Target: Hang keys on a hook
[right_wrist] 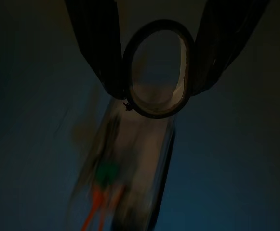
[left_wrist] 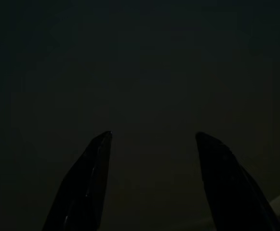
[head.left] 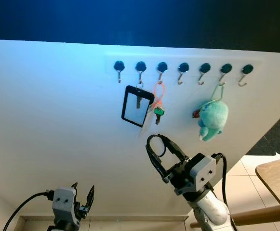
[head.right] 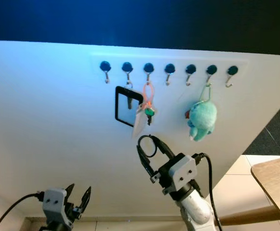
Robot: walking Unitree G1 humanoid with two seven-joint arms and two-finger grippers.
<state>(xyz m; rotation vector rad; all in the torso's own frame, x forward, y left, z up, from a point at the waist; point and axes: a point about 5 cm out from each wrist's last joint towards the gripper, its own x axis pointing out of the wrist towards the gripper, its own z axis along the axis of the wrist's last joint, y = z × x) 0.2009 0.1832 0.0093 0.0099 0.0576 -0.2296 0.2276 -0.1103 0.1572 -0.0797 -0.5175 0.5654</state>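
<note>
While the left gripper (head.left: 82,199) idles at lower left with fingers spread, the right gripper (head.left: 158,153) at lower centre clasps a black ring (head.left: 155,146). Above it, green keys on an orange loop (head.left: 158,103) hang from a black wall hook (head.left: 162,68), beside a black-framed card holder (head.left: 136,105); a teal plush toy (head.left: 212,119) hangs further right.

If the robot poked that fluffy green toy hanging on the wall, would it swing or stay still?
The green plush toy would probably swing, since it dangles from one hook by a thin loop. It looks soft and fuzzy, so it would likely squash under a poke and weigh little. It seems unlikely to break.
</note>
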